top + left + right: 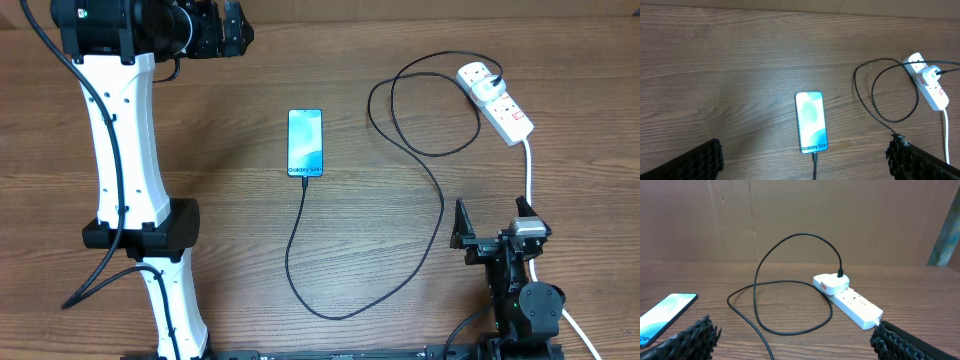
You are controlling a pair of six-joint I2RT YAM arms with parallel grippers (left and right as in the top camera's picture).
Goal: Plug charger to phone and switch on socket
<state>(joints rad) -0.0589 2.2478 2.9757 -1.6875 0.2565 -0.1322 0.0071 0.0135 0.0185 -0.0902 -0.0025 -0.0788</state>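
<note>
**Q:** What are your hands doing?

**Me:** My left gripper (232, 30) is hanging over the far left of the table (220, 200), jaws spread wide and holding nothing. My right gripper (492, 228) is sitting near the front right edge, also wide open and empty.

**Q:** Where is the phone lying?

**Me:** The phone (306, 143) is lying flat, screen up and glowing turquoise, near the middle of the table, well apart from both my hands. Its lettering is showing at the end nearest me.

**Q:** And the charger?

**Me:** The charger (440, 215) is meeting the phone at that same near edge, and it is looking plugged in. From there it is sweeping toward me, curving right, looping, and ending in the white plug (480, 78) on the socket (497, 100).

**Q:** Where is the socket resting?

**Me:** It is lying at the far right, slanted, with its white cord (528, 170) running back past my right gripper. I cannot tell how its red switches are standing.
</note>
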